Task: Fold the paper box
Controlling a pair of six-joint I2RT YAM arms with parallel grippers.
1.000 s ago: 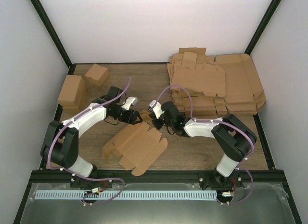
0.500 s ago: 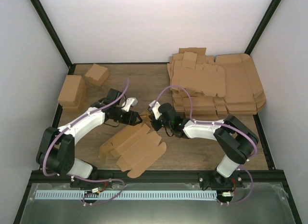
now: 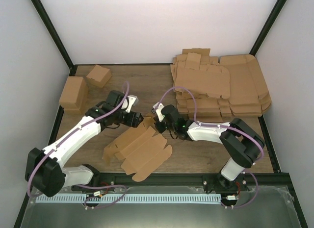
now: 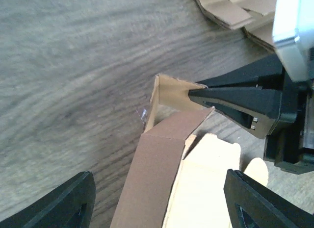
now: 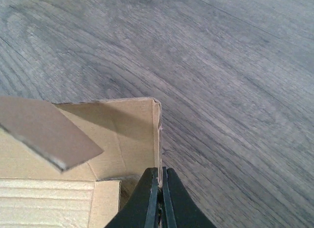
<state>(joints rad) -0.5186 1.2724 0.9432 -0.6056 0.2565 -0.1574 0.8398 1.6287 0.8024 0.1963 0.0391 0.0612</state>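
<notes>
The paper box (image 3: 139, 150) lies mostly flat on the table (image 3: 147, 86), near the middle of the front edge and a bit to the left. Its far corner is lifted up. A small flap (image 4: 171, 93) stands upright there, and a long side strip (image 4: 147, 164) next to it is tipping up too.

The right gripper (image 5: 159, 186) is pinched tight on the edge of that little flap, right at the corner. The left gripper (image 4: 158, 181) is just beside it, with its fingers spread wide and nothing in them. The side strip sits lower down, between its two fingers.

I think the job now is to make this corner: stand the side wall up and tuck the little flap in. To do it well, the right gripper should hold the flap steady and not pull hard, because thin cardboard can tear or bend in the wrong place. The left gripper should come down around the side strip, close gently and turn it up along its crease. The rest of the box is loose and could slide, so slow moves are best.

A big heap of cardboard sheets (image 3: 221, 88) fills the far right corner. Two small cartons (image 3: 73, 93) sit at the far left corner, well apart from the work.
</notes>
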